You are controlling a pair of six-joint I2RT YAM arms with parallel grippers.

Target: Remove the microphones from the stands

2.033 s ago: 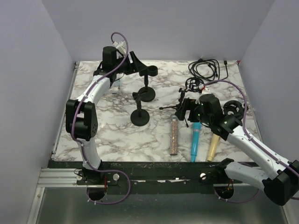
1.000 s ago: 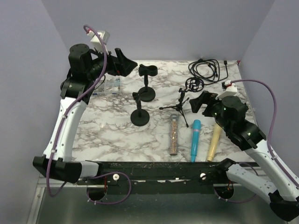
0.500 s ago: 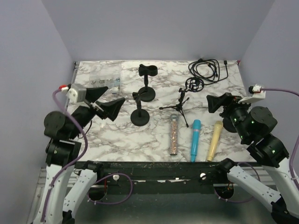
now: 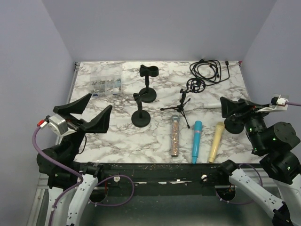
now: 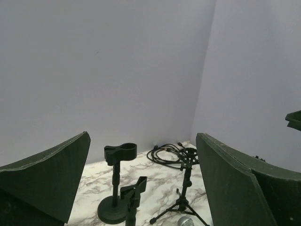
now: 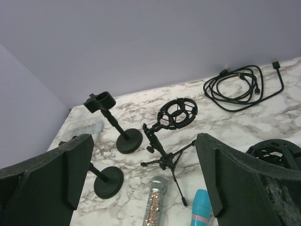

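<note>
The left gripper (image 4: pixel 100 100) hangs with its two fingers spread wide and nothing between them, above the near left part of the marble table (image 4: pixel 225 84) and pointing toward the stands. The right gripper (image 6: pixel 143 136) is spread just as wide and holds nothing either; it sits over the table's right edge and faces left across the surface. Three microphones lie flat on the table, side by side near the front edge with their heads toward the back wall. They are the glitter microphone (image 4: pixel 175 136), the blue microphone (image 4: pixel 196 140) and, nearest the right gripper, the yellow microphone (image 4: pixel 216 141). The tripod stand (image 4: pixel 184 101) stands just behind them with a round shock ring at its top. One of its legs reaches down between the glitter microphone and the blue microphone. To its left are two round-based stands: the front stand (image 4: pixel 141 117), and behind it the back stand (image 4: pixel 148 89) with a clip on top. A coiled black cable (image 4: pixel 209 69) lies in the far right corner and a clear box (image 4: pixel 106 84) at the far left. A second black ring (image 6: pixel 275 150) shows at the lower right of the right wrist view, partly cut off.
</note>
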